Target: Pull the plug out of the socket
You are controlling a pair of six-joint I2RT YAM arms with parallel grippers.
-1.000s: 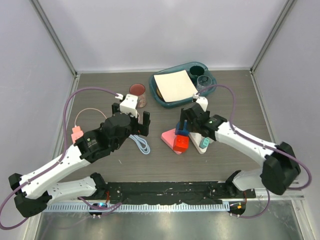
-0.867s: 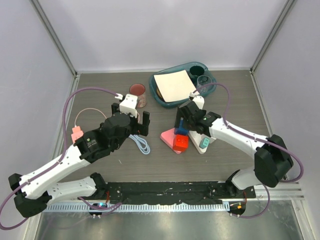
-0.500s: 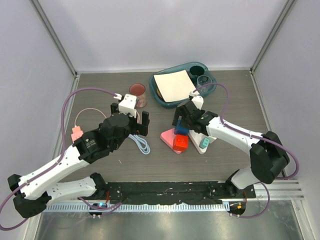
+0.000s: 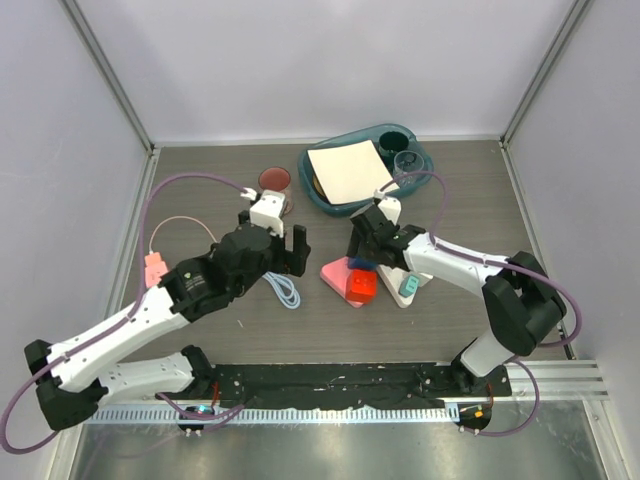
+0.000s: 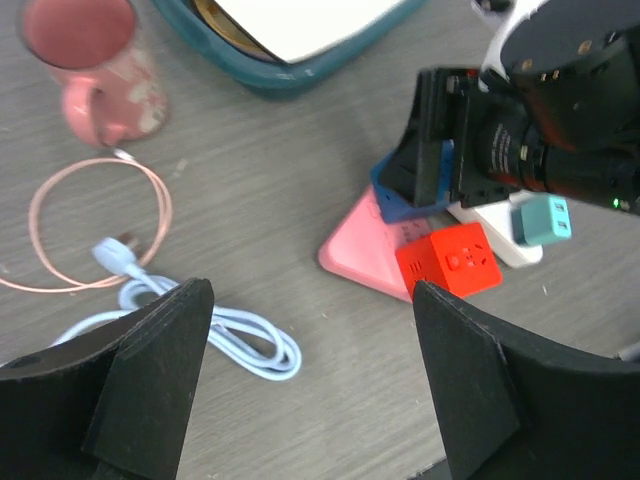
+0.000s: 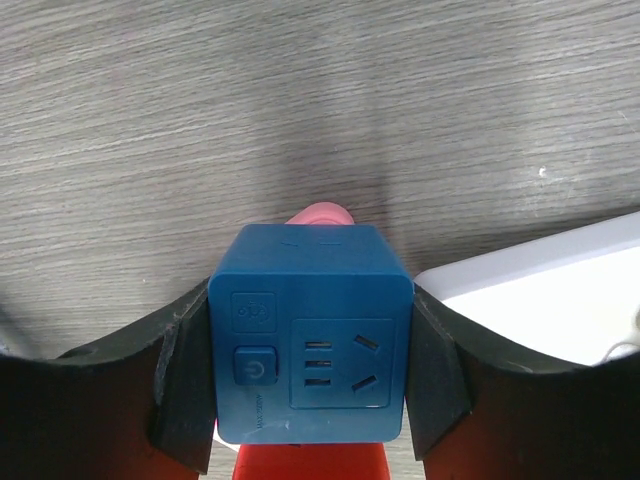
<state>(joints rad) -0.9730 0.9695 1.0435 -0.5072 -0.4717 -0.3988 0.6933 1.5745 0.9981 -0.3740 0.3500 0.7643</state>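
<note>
The pink plug lies at the far left of the table, and its thin pink cord loops toward the middle. A coiled pale-blue cord shows, also in the left wrist view. My left gripper hangs open and empty above that cord. My right gripper is shut on a blue cube with an outlet face, over the pink triangle and the red cube.
A white triangular board with a small teal cube lies right of the red cube. A pink mug stands behind my left gripper. A teal tray with white paper, a glass and a dark cup sits at the back.
My right gripper has shifted a little left and down and closed on the blue cube, its arm folding inward. My left gripper has moved slightly right, still open.
</note>
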